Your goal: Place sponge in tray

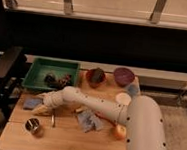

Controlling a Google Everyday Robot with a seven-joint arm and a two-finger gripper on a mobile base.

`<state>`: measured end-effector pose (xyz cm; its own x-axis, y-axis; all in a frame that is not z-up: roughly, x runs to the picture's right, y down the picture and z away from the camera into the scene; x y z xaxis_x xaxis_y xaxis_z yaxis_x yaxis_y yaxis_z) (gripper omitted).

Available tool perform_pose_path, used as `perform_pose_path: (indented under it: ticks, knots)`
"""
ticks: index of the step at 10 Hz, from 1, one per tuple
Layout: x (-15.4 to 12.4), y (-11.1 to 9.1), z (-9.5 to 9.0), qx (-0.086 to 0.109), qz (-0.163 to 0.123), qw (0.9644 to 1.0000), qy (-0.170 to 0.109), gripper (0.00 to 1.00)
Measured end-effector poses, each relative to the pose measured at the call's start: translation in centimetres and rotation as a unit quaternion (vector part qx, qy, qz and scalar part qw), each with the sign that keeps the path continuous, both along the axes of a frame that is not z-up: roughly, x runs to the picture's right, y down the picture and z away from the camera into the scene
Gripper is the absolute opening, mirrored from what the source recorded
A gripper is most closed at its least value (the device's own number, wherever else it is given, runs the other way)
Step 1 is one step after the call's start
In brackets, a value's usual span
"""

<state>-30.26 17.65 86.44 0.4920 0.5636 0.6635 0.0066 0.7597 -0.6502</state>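
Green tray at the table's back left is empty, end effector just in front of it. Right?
No. The green tray is not empty: the camera view shows dark items lying in it. It does sit at the back left of the table, with the end effector just in front of it.

The sponge (32, 103) is a flat, blue, roughly rectangular pad. It lies on the wooden tabletop close to the left edge, about midway between the far and near edges. It is outside the tray (39, 73), just in front of the tray's near rim. The tray is a shallow green rectangle at the far left corner, with a few dark items inside. The gripper (43, 109) is low over the tabletop, just right of the sponge; contact cannot be told.
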Motion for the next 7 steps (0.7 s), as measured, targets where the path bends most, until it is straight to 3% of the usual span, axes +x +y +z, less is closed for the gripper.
perform_pose_path:
  ticks: [4, 5, 7]
  knots:
    - [0.3, -0.2, -1.3, 0.007, 0.0, 0.9999, -0.008, 0.08]
    - [0.5, -0.4, -1.8, 0.009, 0.002, 0.9999, -0.012, 0.02]
    - [1.4, -1.7, -4.0, 0.011, 0.003, 0.9996, -0.026, 0.0]
